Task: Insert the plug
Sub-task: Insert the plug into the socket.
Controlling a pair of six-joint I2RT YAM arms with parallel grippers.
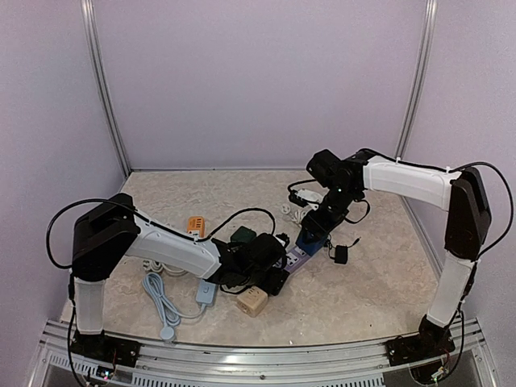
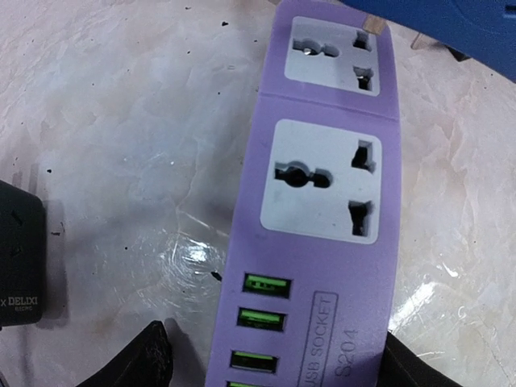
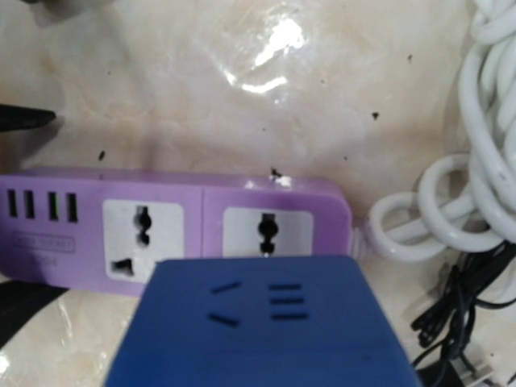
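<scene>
A purple power strip [image 1: 295, 257] lies mid-table, with two white sockets and green USB ports [image 2: 262, 318] on its face. My left gripper [image 2: 278, 355] straddles its USB end. The left finger [image 2: 149, 355] stands a little off the strip's edge, and the right finger [image 2: 411, 367] is against the other edge. My right gripper [image 1: 318, 219] is shut on a blue plug block [image 3: 258, 322] and holds it just above the socket nearest the strip's cable end [image 3: 266, 230]. The block hides the fingers in the right wrist view. Its metal prongs [image 2: 371, 22] show over that socket in the left wrist view.
A coiled white cable [image 3: 476, 161] lies off the strip's cable end. A black DELIXI adapter [image 2: 20, 266] sits left of the strip. An orange adapter [image 1: 195, 225], a beige cube [image 1: 252, 301], a pale blue strip with cord [image 1: 165, 302] and a small black adapter [image 1: 341, 254] lie around.
</scene>
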